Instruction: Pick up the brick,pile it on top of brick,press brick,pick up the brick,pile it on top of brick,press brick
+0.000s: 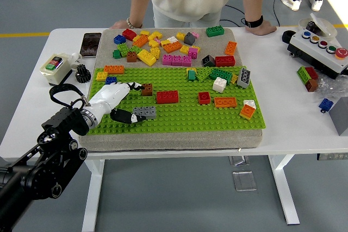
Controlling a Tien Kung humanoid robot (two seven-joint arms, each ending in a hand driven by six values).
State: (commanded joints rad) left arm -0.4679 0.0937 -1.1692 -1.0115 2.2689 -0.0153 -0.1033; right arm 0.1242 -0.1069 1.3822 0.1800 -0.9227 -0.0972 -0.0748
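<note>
Head view shows my left hand (117,101) lying low on the green baseplate (179,113), fingers stretched out and thumb at the left end of the grey brick (144,113), touching it. A brown brick (147,89) sits just beyond my fingertips, a red brick (167,96) farther right. A person leans both hands on the surface (293,107) opposite.
</note>
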